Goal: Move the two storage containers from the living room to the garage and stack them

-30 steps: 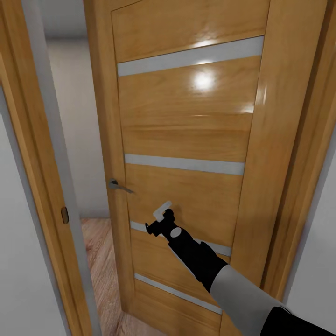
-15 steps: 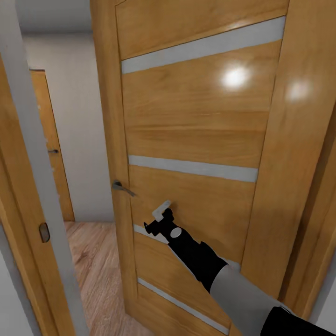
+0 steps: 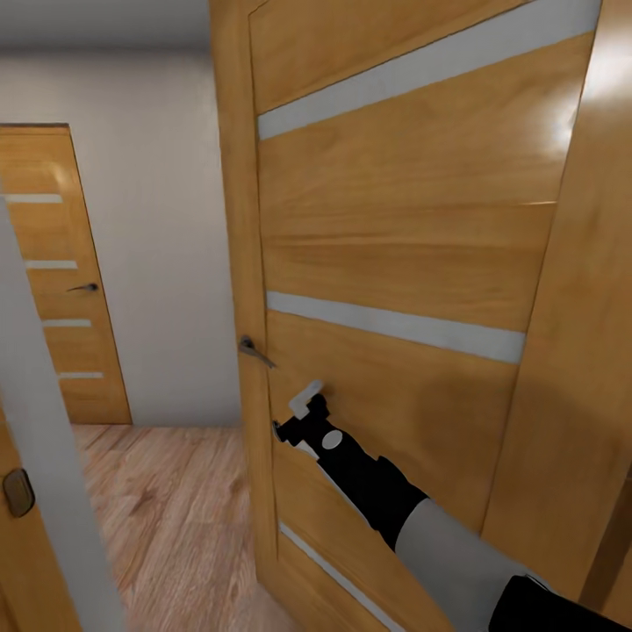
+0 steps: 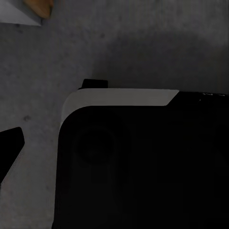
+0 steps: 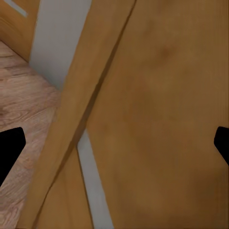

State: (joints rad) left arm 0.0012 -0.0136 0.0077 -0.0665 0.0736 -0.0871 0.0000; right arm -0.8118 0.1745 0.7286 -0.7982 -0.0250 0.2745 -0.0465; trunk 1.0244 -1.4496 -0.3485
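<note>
Against the door [image 3: 395,263], the right gripper [image 3: 294,420] is pressed just below the handle [image 3: 254,351], fingers spread wide, nothing held. Door has been swung further open than a second ago; more hallway floor [image 3: 175,509] and a second door [image 3: 53,272] are exposed. Containers are not visible. Left gripper state cannot be told.

open wooden door [image 3: 395,263] with pale horizontal strips and metal lever handle [image 3: 255,350]; second closed door [image 3: 57,272] beyond, across light plank flooring [image 3: 175,509].
</note>
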